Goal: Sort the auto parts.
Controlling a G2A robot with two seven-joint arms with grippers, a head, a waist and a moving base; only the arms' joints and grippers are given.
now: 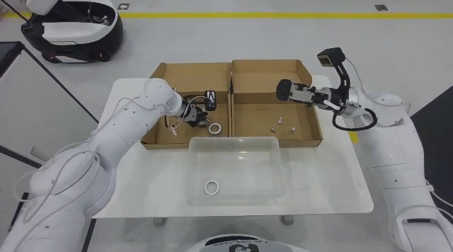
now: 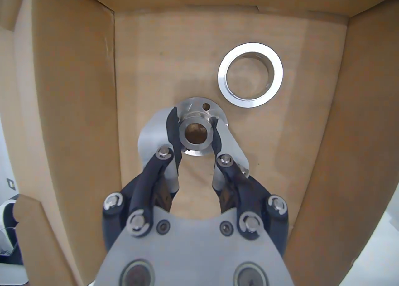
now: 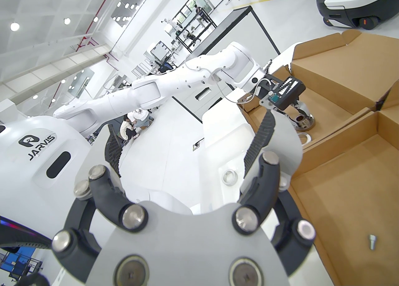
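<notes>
Right now the left pincer (image 2: 194, 125) is down inside the open brown cardboard box on the left (image 2: 74, 97), its two dark fingers clamped on the hub of a silver flanged metal bushing (image 2: 194, 131). The bushing's bore faces up toward the wrist and its round flange faces the box floor. Whether the flange touches the cardboard I cannot tell. Just beside it on that same box floor lies a flat silver metal ring (image 2: 250, 47), apart from the bushing and from the fingers.

Touching the left box along one wall is a second open brown cardboard box (image 1: 272, 71). The right pincer (image 3: 190, 131) hangs above this one with its fingers spread wide and nothing between them. Small silver bolts (image 1: 281, 119) lie on its floor.

On the robot's side of the left box, on the white worktop (image 1: 333, 181), stands a clear plastic tub (image 1: 237, 142) with another silver ring (image 1: 207, 187) inside.
</notes>
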